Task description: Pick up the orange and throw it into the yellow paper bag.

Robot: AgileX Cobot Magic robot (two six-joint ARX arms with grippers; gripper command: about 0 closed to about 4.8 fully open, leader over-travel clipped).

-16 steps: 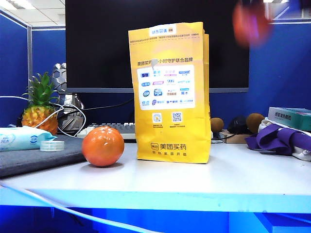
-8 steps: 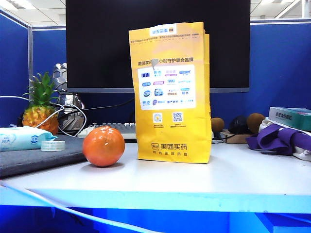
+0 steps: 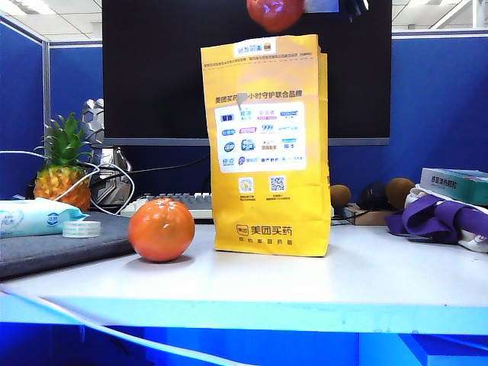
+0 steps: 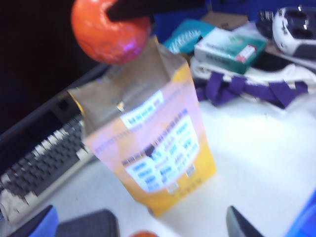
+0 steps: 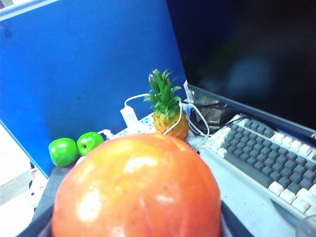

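The deep reddish orange (image 3: pixel 274 11) hangs in the air just above the open top of the yellow paper bag (image 3: pixel 267 152), which stands upright mid-table. My right gripper (image 5: pixel 137 224) is shut on it; in its own view the orange (image 5: pixel 138 187) fills the foreground between the dark fingers. From the left wrist view I see the orange (image 4: pixel 109 32) over the bag's mouth (image 4: pixel 148 143), with a dark finger (image 4: pixel 148 7) across it. My left gripper (image 4: pixel 138 228) is open and holds nothing, hovering in front of the bag.
A paler orange fruit (image 3: pixel 162 229) sits on the table left of the bag, beside a grey mat (image 3: pixel 53 248). A pineapple (image 3: pixel 62 164), wipes pack (image 3: pixel 30 217) and keyboard (image 3: pixel 179 202) lie behind. Purple cloth (image 3: pixel 438 217) and a box (image 3: pixel 457 183) are at right.
The orange in my right gripper went from the upper right, out of the exterior view, then came back in at the top, now directly above the bag's mouth.
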